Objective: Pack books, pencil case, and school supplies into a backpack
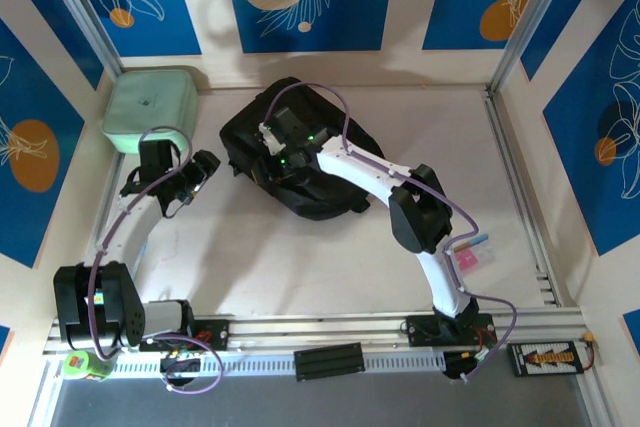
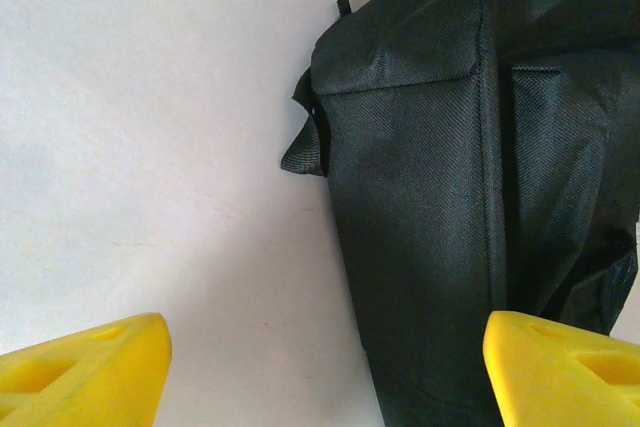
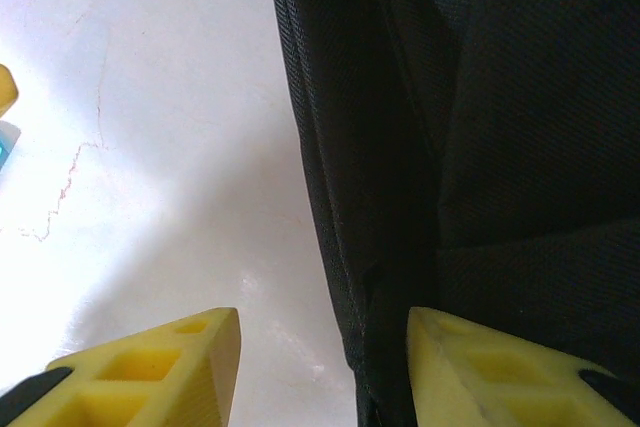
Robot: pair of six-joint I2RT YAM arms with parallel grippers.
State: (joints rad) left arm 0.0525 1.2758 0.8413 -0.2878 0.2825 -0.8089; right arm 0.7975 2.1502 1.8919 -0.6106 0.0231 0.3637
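The black backpack [image 1: 300, 162] lies on the white table, mid-back. My left gripper [image 1: 207, 167] hovers just left of it, open wide. In the left wrist view its yellow fingers [image 2: 90, 372] straddle bare table and the backpack's side [image 2: 440, 197]. My right gripper [image 1: 270, 137] reaches over the backpack's upper left part. In the right wrist view it [image 3: 325, 367] is open, with the backpack's fabric edge [image 3: 380, 247] between the fingers [image 3: 500, 372], against the right one. Small pink, blue and yellow school supplies [image 1: 468, 252] lie by the right arm's base. The books are out of view, and I cannot pick out a pencil case.
A mint-green square box [image 1: 150, 107] sits at the back left, close behind the left arm. Blue-patterned walls and metal rails [image 1: 515, 177] enclose the table. Bare table [image 1: 290, 267] stretches in front of the backpack.
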